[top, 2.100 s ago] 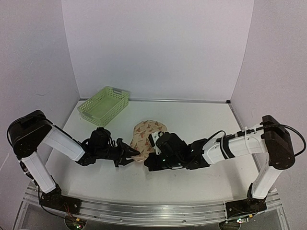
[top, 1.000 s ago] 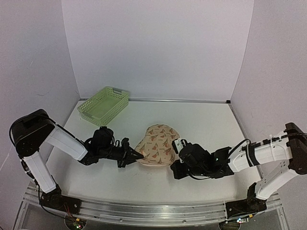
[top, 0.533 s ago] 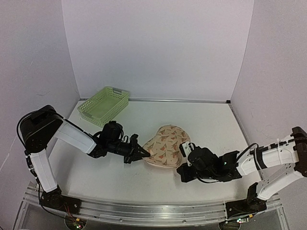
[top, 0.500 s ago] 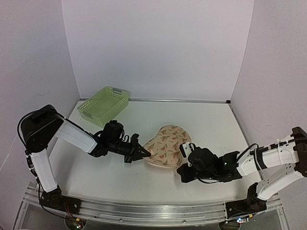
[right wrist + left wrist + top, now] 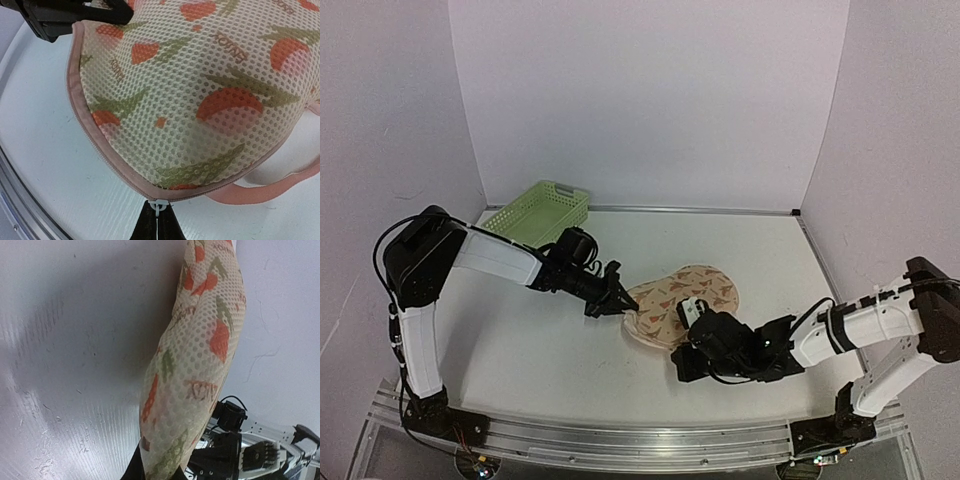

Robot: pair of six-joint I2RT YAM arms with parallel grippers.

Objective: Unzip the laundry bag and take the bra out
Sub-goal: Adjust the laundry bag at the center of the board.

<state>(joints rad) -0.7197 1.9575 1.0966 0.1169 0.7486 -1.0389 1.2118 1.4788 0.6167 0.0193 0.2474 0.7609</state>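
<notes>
The laundry bag (image 5: 682,297), beige-pink mesh fabric with orange and green motifs, lies on the white table at the centre. My left gripper (image 5: 618,303) is shut on its left end, and in the left wrist view the bag's fabric (image 5: 200,355) rises from between the jaws. My right gripper (image 5: 686,322) is at the bag's near edge, shut on the white zip pull (image 5: 159,206). To the right of the pull a pink zip edge (image 5: 260,190) has come apart from the bag. The bra is hidden.
A light green lattice basket (image 5: 536,213) stands at the back left by the wall. White walls close off the table on three sides. The left arm also shows at the top left of the right wrist view (image 5: 65,15).
Both arms have shifted the bag to the right and a little nearer the front. The left arm has stretched out after it. The right gripper has drawn back toward the bag's near left edge.
</notes>
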